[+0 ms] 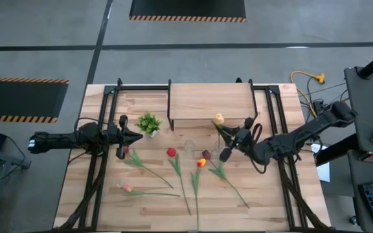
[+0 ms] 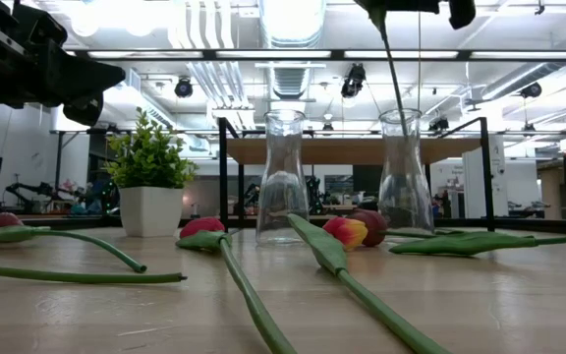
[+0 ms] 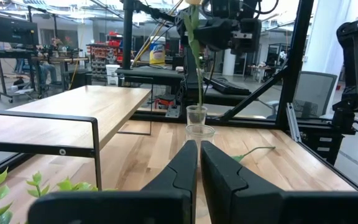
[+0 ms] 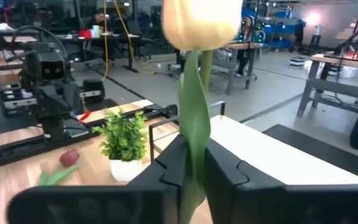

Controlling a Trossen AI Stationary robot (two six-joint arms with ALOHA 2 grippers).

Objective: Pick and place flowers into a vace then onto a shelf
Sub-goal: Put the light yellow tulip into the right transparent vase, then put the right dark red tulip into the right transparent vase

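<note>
**Right wrist view: pale tulip held upright above a glass vase**

Right wrist view shows the right gripper [image 4: 191, 171] with its two dark fingers [image 4: 166, 168] pressed against the green stem of a cream-yellow tulip [image 4: 201, 25], whose head stands above the fingers. From above, this gripper [image 1: 228, 137] sits just in front of the shelf [image 1: 209, 103], near its right end, with the pale flower head [image 1: 219, 119] at the shelf's front edge. At table height the stem [image 2: 393, 84] runs down from the gripper into the right-hand glass vase [image 2: 405, 177]; its lower end is inside the neck. A second, empty glass vase [image 2: 283, 182] stands beside it to the left.

The left gripper [image 1: 135, 137] waits on the left side of the table, close to the small potted plant [image 1: 149, 123], its fingers [image 3: 179, 180] shut together with nothing between them.

Other flowers lie flat on the tabletop [image 1: 271, 200] in front of the vases: a red tulip [image 1: 171, 153], a yellow-orange one [image 1: 201, 163], a dark maroon one [image 1: 206, 155], a pink one [image 1: 127, 188] near the front left, and another dark red one [image 1: 125, 150] just beside the left gripper. Most of their stems point toward the table's front edge.
</note>
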